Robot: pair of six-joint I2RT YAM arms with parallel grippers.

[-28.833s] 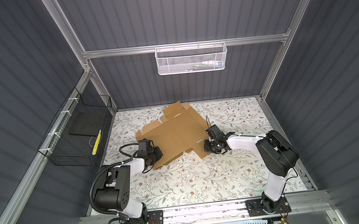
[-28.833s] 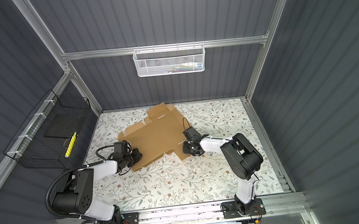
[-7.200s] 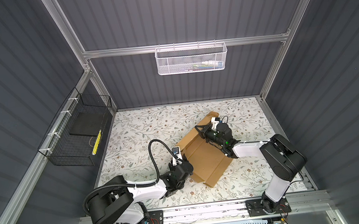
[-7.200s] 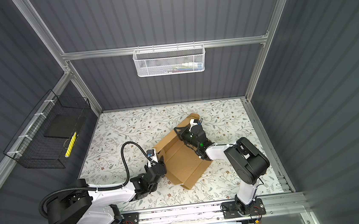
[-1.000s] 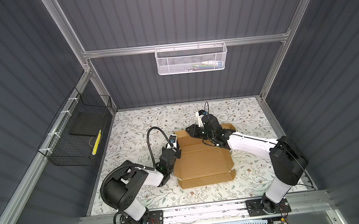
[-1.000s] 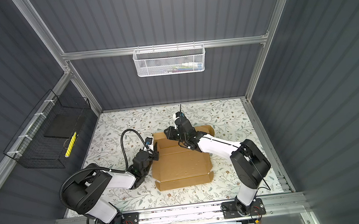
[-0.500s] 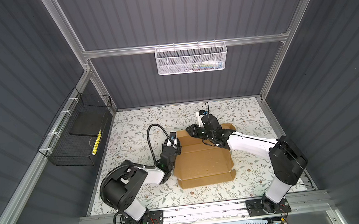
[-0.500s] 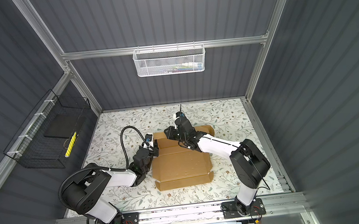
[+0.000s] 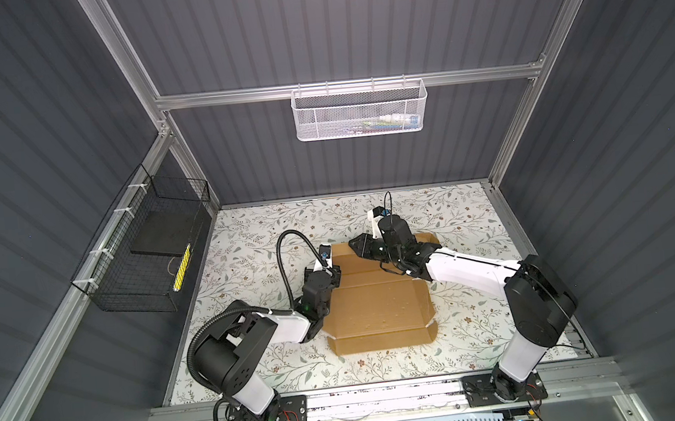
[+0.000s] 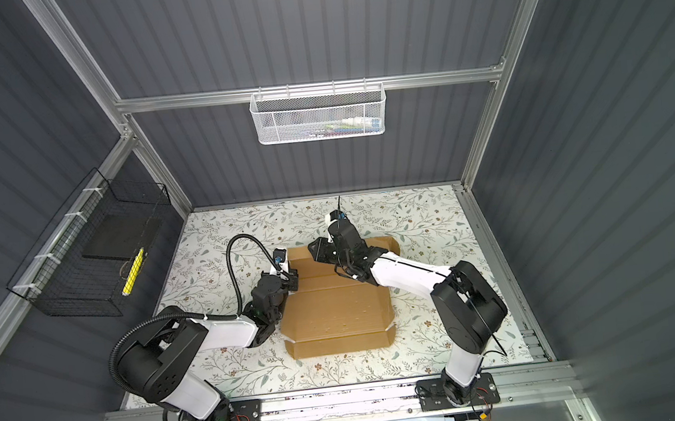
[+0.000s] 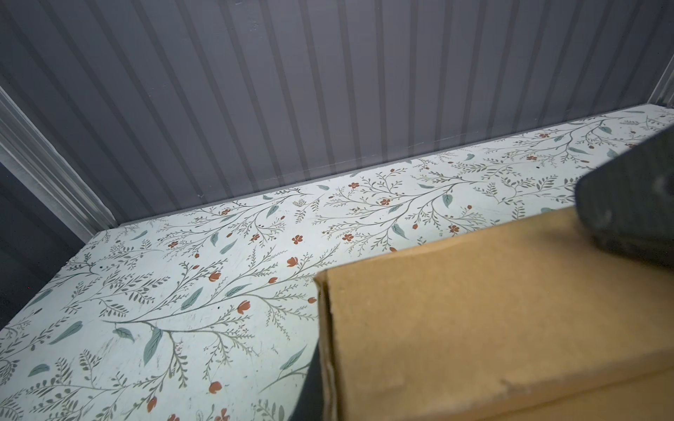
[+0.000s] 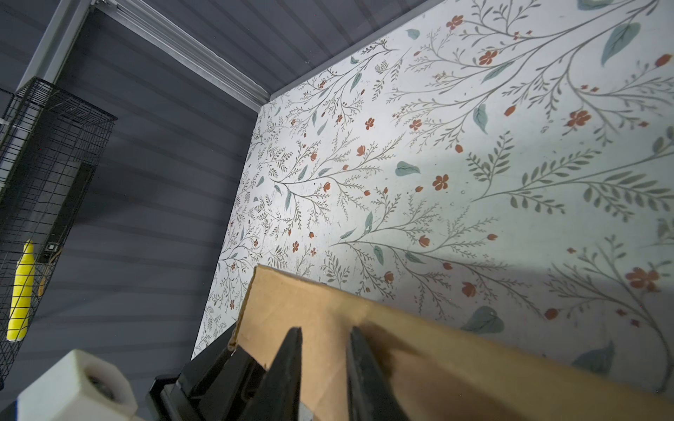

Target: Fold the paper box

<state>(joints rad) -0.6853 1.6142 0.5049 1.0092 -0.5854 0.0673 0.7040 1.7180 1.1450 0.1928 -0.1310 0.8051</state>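
Roughly mid-table, on the floral tabletop [image 9: 255,243], the paper box [image 9: 377,304] lay as a shallow brown tray. Its near wall looked to be standing and its far end was unfinished.

Left gripper [image 9: 335,271]: at the box's left edge in both top views. Jaws closed right down. In the left wrist view, one dark finger [image 11: 310,382] lay against the inside of the cardboard wall and its partner was hidden behind the board. I judged this a pinch on the left side wall.

Right gripper [image 9: 355,246]: reaching across to the far-left corner. In the right wrist view its fingers [image 12: 291,350] stood a narrow gap apart, with bare cardboard showing between them. They appeared to be laid against the far flap, with nothing clamped.

Step in hand, as I judged it: forming the far-left corner, where side wall meets far flap.

Next move, by my estimate: the left must keep its wall upright while the right pushes the far flap inward along its crease. The push should be slow, since the box is light and might skid.
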